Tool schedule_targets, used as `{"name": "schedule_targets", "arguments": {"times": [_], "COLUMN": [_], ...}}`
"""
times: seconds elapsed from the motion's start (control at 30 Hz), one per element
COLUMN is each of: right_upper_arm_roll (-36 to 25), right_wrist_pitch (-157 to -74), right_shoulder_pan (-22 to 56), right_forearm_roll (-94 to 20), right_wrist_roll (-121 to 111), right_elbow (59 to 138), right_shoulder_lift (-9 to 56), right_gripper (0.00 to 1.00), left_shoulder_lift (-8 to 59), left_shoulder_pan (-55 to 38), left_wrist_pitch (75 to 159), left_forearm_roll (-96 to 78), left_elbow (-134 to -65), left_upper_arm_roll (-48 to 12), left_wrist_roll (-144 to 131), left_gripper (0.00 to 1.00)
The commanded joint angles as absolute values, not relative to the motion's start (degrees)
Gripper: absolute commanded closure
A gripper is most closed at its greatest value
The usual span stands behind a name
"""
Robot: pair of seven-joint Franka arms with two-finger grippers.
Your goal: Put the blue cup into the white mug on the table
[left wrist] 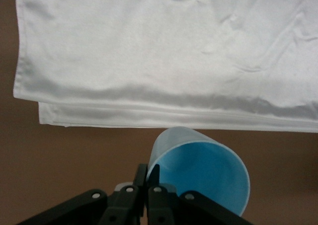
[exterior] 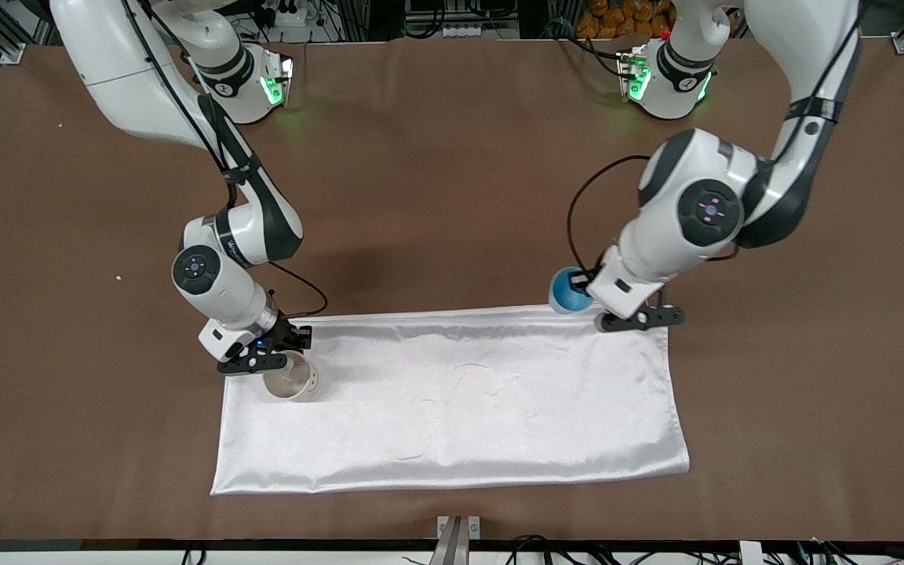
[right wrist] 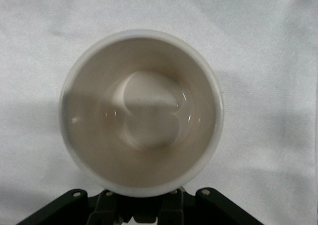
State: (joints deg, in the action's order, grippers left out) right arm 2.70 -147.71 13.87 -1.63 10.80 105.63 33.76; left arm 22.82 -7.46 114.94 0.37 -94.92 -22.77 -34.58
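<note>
The blue cup point(exterior: 568, 292) is tilted, high over the brown table point(exterior: 452, 157), at the edge of the white cloth toward the left arm's end. My left gripper point(exterior: 592, 300) is shut on its rim. In the left wrist view the fingertips point(left wrist: 143, 178) pinch the wall of the cup point(left wrist: 203, 173), one inside and one outside. The white mug point(exterior: 293, 383) is upright on the cloth toward the right arm's end. My right gripper point(exterior: 278, 366) is shut on its rim. In the right wrist view the mug point(right wrist: 141, 111) is empty, and the gripper point(right wrist: 141, 203) closes on its rim.
A white satin cloth point(exterior: 460, 400) is spread on the table between the two grippers and reaches toward the front camera. It also shows in the left wrist view point(left wrist: 164, 51) and under the mug in the right wrist view point(right wrist: 268, 36). Bare brown table lies all around it.
</note>
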Motion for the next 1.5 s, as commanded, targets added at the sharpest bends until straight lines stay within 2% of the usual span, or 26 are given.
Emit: {"name": "schedule_targets", "arguments": {"times": [0.0,0.17,0.4,0.8,1.2,1.47], "right_upper_arm_roll": [2.46,2.55,2.72,2.46,2.37,2.46], "right_wrist_pitch": [-148.1,-147.48,-147.39,-148.27,-149.59,-149.59], "right_shoulder_pan": [14.06,15.02,17.48,25.48,32.77,40.51], "right_forearm_roll": [-0.44,-0.44,-0.62,-0.53,-0.44,-0.35], "right_wrist_roll": [11.34,11.86,15.02,28.03,38.48,51.93], "right_elbow": [105.21,106.08,111.7,118.91,127.0,126.83], "right_shoulder_lift": [34.28,33.05,27.43,22.59,18.37,18.19], "right_gripper": [1.0,1.0,1.0,1.0,1.0,1.0], "left_shoulder_lift": [22.23,25.31,29.7,35.68,30.77,25.76], "left_shoulder_pan": [-13.35,-18.97,-25.66,-29.36,-25.41,-20.13], "left_wrist_pitch": [115.66,117.33,125.24,126.65,124.55,116.73], "left_forearm_roll": [1.58,3.78,5.45,11.07,11.07,10.9], "left_elbow": [-95.8,-93.87,-91.76,-87.89,-87.45,-86.05], "left_upper_arm_roll": [-22.85,-22.94,-22.33,-22.32,-22.32,-22.41], "left_wrist_roll": [-40.85,-45.61,-53.52,-59.5,-58.8,-52.13], "left_gripper": [1.0,1.0,1.0,1.0,1.0,1.0]}}
